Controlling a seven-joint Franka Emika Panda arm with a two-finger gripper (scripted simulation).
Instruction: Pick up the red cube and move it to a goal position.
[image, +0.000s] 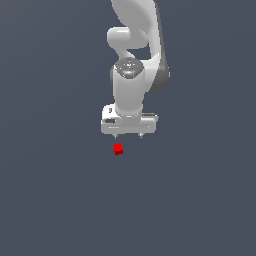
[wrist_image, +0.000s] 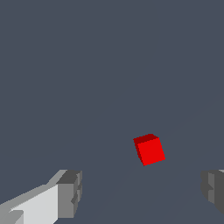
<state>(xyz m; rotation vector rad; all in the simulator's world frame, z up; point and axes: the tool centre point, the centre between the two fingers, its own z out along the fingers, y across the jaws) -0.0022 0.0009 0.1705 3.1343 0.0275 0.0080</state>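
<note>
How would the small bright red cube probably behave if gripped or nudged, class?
The small bright red cube has flat faces, so it would likely slide rather than roll. It looks rigid, probably keeping shape when squeezed. Being far smaller than the open white hand, it may twist if gripped off-centre.

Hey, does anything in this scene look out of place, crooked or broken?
Nothing stands out. The red cube looks whole and lies apart from the gripper, untouched. In the wrist view it sits turned at a slight angle to the open jaws, which is ordinary for a loose cube. No damage or spill shows.
</note>
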